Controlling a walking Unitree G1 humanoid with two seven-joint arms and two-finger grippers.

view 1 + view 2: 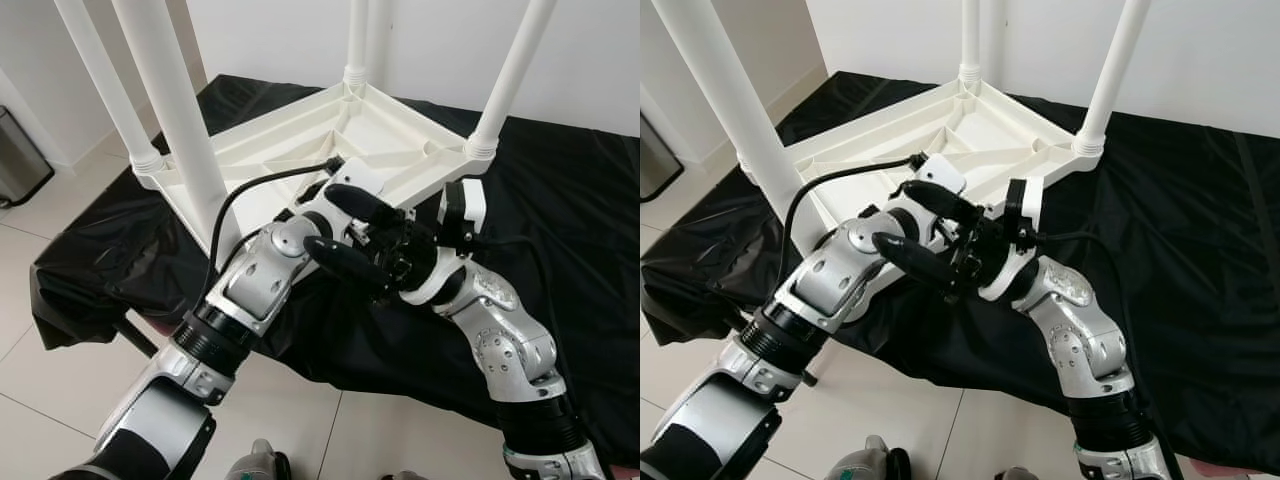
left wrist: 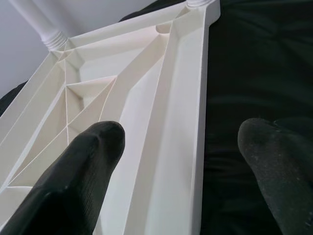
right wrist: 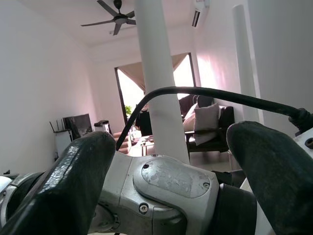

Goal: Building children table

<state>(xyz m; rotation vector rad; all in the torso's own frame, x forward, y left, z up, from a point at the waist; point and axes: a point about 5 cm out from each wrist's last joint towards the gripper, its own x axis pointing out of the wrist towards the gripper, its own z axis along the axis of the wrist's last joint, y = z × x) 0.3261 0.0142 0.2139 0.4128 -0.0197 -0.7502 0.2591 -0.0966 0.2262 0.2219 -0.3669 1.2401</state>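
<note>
My arms cross low in front. Upturned white tabletop [image 1: 330, 150] lies on the black cloth, four legs [image 1: 165, 100] seated. Left gripper [image 1: 345, 230] fingers spread over its near edge; right gripper [image 1: 992, 240] spread, empty. Next: check each leg's tight, then grip the rim.

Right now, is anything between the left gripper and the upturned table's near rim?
Nothing visible. The left gripper is open, its fingers straddling the table rim over the black cloth. The right gripper sits close beside the left wrist, not in the path.
</note>
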